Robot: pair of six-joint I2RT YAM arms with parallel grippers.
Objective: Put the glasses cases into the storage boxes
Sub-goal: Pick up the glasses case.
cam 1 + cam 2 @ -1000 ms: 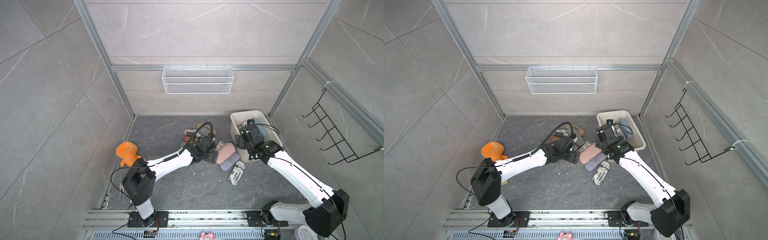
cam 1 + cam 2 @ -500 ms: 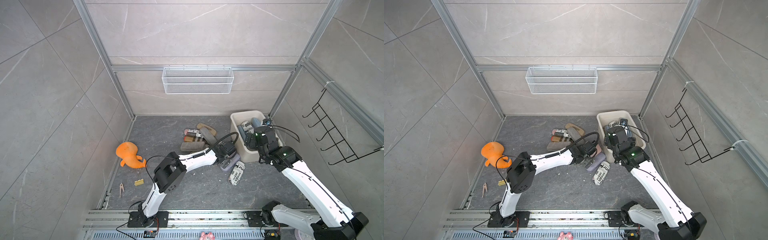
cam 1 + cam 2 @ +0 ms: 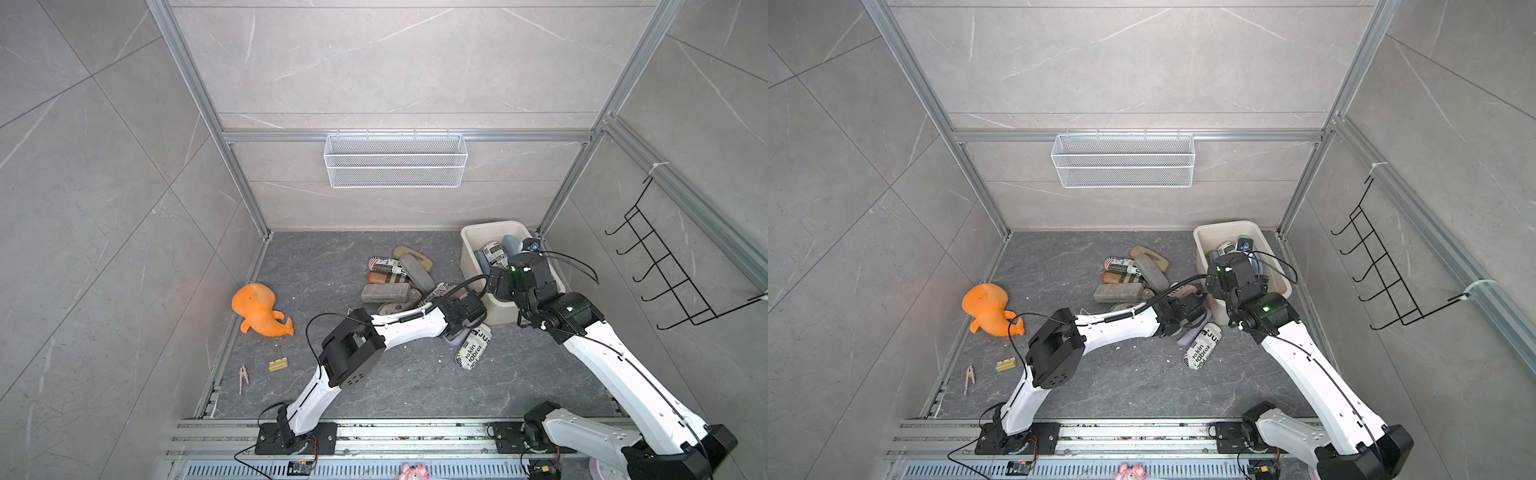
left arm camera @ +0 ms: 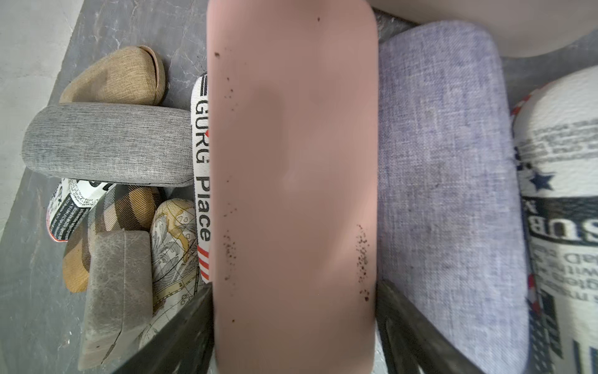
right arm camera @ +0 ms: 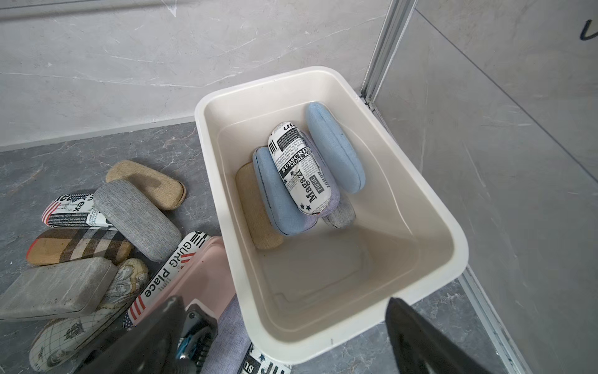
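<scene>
Smooth pink oblong glasses case [image 4: 293, 181] sits between the left pincer's [image 4: 293, 323] fingers, touching both; right pincer [image 5: 281, 336] gapes wide over the cream-white plastic tub [image 5: 430, 226].

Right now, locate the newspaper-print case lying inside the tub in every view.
Top views: the newspaper-print case lies in the tub's far half, in both top views.
Left wrist: not in it.
Right wrist: mid-picture, resting on the blue cases.
Shared landmark: the cream tub.
</scene>
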